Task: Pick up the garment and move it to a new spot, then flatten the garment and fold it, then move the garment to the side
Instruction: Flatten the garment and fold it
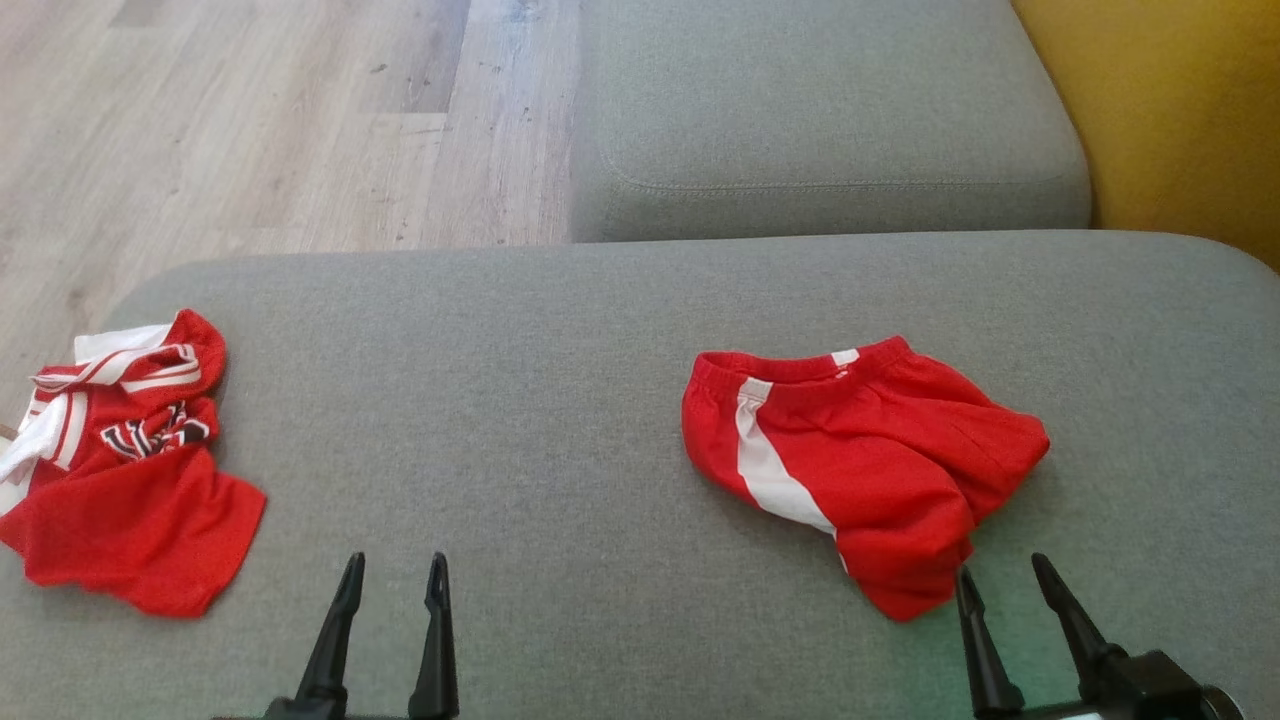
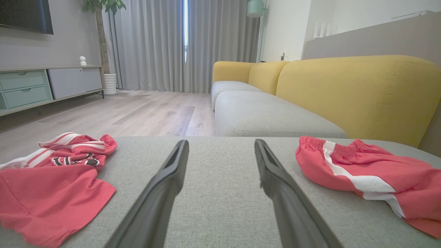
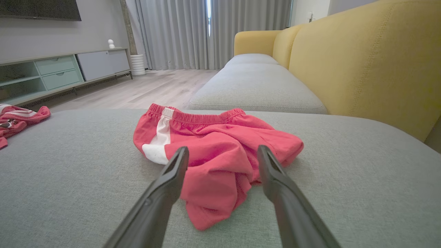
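Red shorts (image 1: 860,460), crumpled, on the right half of the grey cushion (image 1: 520,380), near end just ahead of the right gripper (image 1: 1001,566) (jaws wide apart, empty). Probably light, limp cloth; the elastic waistband looks the firmest hold. Left gripper (image 1: 396,558) equally wide, empty. Red jersey (image 1: 130,480) bunched at the left edge. Wood floor (image 1: 250,120) and yellow sofa back (image 3: 361,62) beyond.

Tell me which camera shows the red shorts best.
Head view: the red shorts lie whole, seen from above, stripe clear. Right wrist view shows them low, partly behind the right gripper; left wrist view crops them at its right edge.
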